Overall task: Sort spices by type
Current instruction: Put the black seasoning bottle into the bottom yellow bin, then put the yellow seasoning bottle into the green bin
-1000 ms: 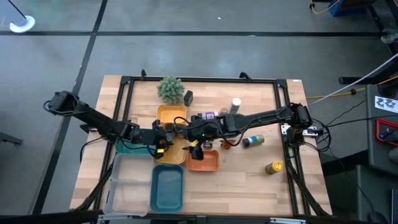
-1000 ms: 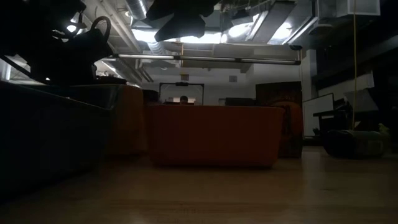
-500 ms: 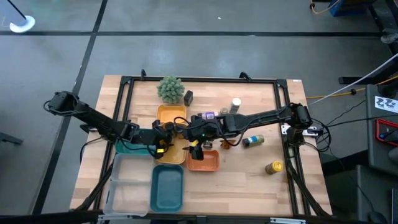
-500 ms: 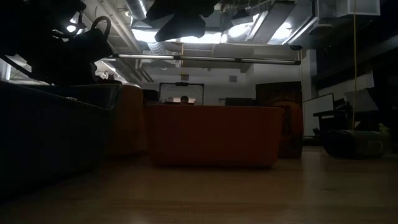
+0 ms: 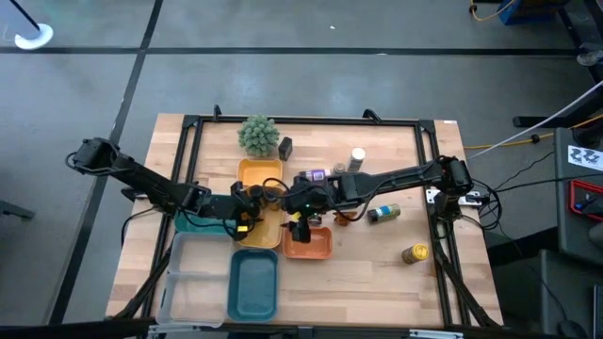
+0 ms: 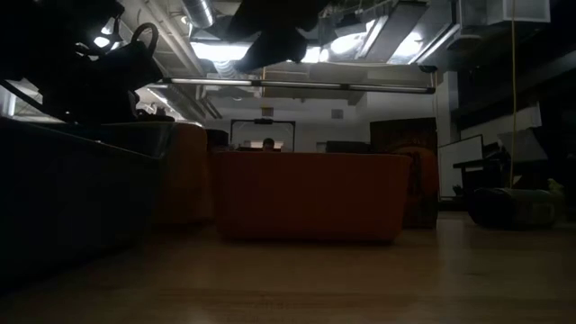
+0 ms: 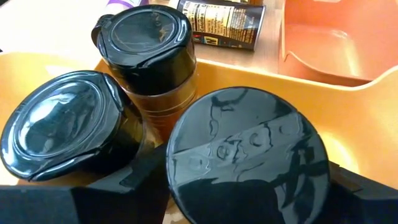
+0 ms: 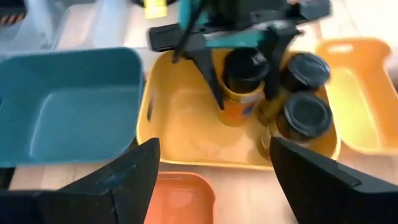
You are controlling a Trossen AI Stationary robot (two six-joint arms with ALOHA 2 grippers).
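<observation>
Three black-capped spice jars stand on their bases in the yellow tray [image 5: 259, 174]. The nearest jar [image 7: 245, 155] has an orange body [image 8: 242, 99]. My left gripper [image 8: 241, 71] is open, its fingers close on either side of that jar's cap. My right gripper [image 8: 214, 180] hangs open and empty above the near edge of the yellow tray [image 8: 186, 124] and the orange tray [image 5: 316, 247]. More spices lie on the wood at the right: a white-capped jar [image 5: 358, 155], a lying bottle [image 5: 383, 215] and a yellow jar [image 5: 415, 252].
A teal tray [image 5: 254, 287] and a clear bin [image 5: 193, 273] sit near the front left. Another teal tray [image 8: 68, 99] lies beside the yellow one. The fuzzy green plant [image 5: 257, 135] and a black box [image 5: 285, 147] stand at the back. A dark labelled bottle [image 7: 221, 25] lies past the yellow tray.
My right gripper has tipped and rolled a little where it hangs; its dark shape at the top of the low view has shifted. Nothing on the table has moved.
</observation>
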